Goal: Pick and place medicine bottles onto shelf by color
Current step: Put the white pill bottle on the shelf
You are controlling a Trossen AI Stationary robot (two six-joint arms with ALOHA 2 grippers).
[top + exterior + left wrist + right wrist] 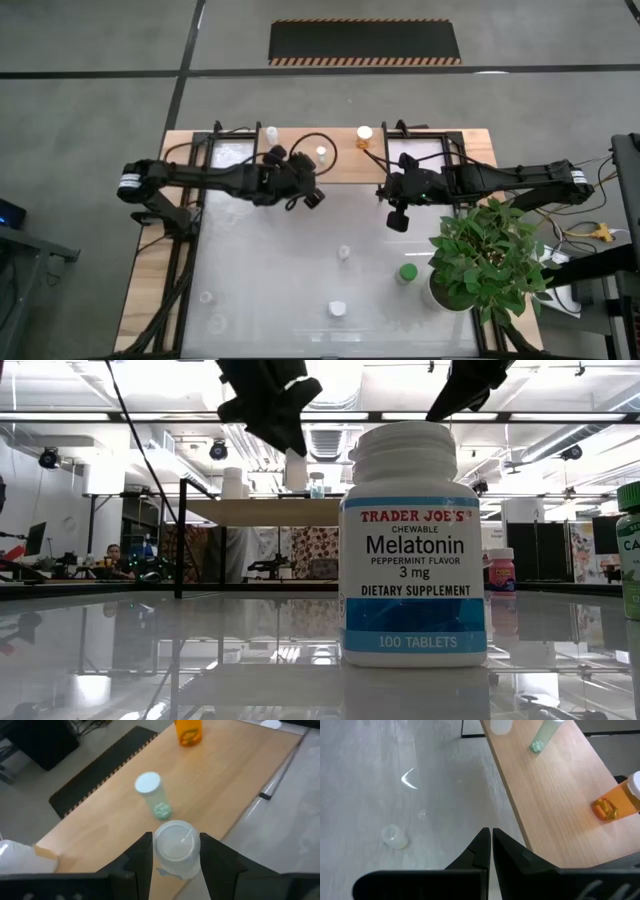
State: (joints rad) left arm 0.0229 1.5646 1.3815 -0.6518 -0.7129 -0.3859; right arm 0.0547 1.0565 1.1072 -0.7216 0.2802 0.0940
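My left gripper (304, 191) hangs over the table just in front of the shelf (318, 155), shut on a small clear medicine bottle (175, 847) with a pale cap. On the light-wood shelf stand a white bottle (270, 133), a clear bottle with green pills (154, 797) and an orange bottle (188, 731). My right gripper (491, 845) is shut on nothing, raised over the table's far right part next to the shelf's edge. The big Melatonin bottle (413, 545) stands on the table near the front. My left gripper pinches the clear bottle's side walls (159, 862) between its two fingers (216, 857), just under the cap. The fingers slant down toward the shelf. The bottle is lifted clear of the table and is tilted, its cap (174, 840) end higher.
A potted green plant (488, 255) stands at the table's right. A green bottle (407, 272), a small clear one (344, 252), a white one (337, 308) and two more clear ones near the left front (205, 296) stand on the glossy table. A pink bottle (499, 570) shows far back.
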